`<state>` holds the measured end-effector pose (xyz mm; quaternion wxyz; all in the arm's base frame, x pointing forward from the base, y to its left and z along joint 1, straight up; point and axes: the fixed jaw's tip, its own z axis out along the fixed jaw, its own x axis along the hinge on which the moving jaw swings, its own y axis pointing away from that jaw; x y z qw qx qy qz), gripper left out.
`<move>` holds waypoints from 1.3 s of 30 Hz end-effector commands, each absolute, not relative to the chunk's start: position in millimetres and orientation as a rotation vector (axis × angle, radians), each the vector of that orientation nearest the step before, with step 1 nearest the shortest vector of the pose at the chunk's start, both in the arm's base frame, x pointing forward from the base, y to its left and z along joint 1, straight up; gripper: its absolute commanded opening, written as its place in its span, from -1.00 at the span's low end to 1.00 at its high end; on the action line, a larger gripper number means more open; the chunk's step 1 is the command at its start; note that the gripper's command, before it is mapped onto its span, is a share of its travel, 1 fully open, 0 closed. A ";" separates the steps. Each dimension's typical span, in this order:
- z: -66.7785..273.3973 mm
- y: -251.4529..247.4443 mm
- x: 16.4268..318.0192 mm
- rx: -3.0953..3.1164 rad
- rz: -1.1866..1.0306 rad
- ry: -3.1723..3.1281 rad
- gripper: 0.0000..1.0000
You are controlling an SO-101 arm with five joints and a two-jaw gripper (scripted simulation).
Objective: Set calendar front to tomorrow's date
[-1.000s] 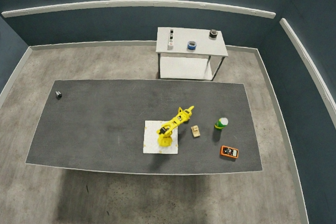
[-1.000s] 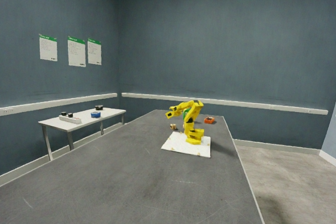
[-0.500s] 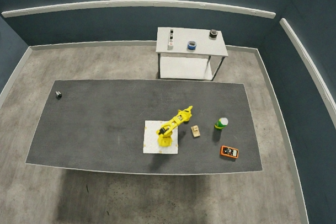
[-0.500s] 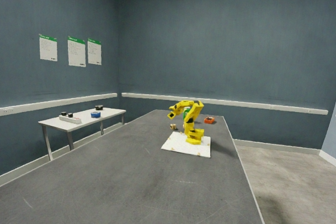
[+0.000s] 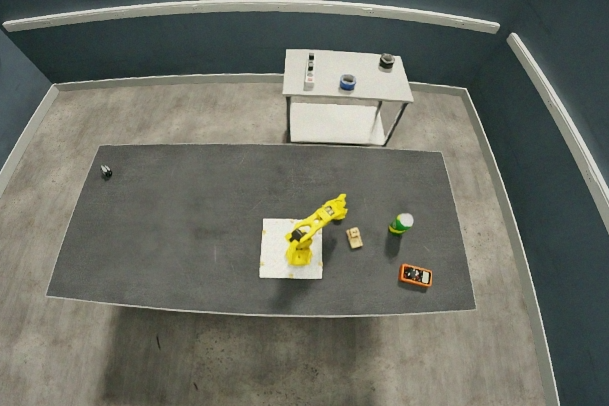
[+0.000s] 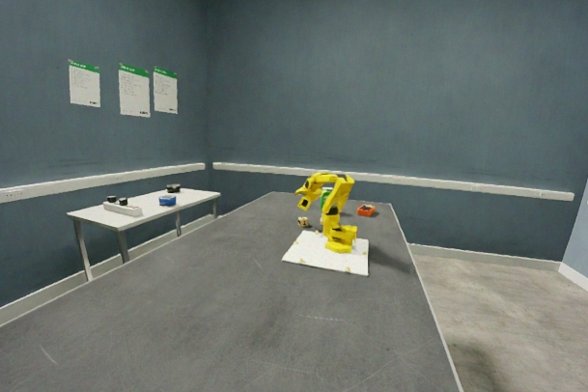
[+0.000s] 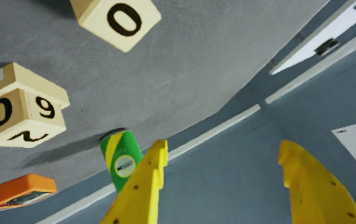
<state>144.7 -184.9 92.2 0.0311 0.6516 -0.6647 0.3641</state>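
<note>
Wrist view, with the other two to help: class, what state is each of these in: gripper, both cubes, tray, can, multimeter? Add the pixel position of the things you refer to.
Yellow gripper (image 5: 346, 206) (image 6: 299, 200) (image 7: 222, 145): open, empty.
Loose beige cube showing 0 (image 6: 302, 221) (image 7: 120, 22): outside the tray.
Beige cube showing 9 (image 5: 353, 233) (image 7: 37, 112): in the tray.
Beige tray (image 5: 356, 245) (image 7: 50, 87): holding one cube.
Green-and-yellow can (image 5: 399, 226) (image 6: 325, 198) (image 7: 120, 150): upright.
Orange-cased multimeter (image 5: 415, 275) (image 6: 366, 210) (image 7: 32, 186): lying flat.
</note>
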 end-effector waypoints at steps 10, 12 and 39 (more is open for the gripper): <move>72.5 -182.6 136.2 2.390 0.655 -1.815 -0.30; 70.1 -182.4 135.4 2.426 0.601 -1.782 -0.30; 46.8 -184.5 129.2 2.814 -0.023 -1.412 -0.30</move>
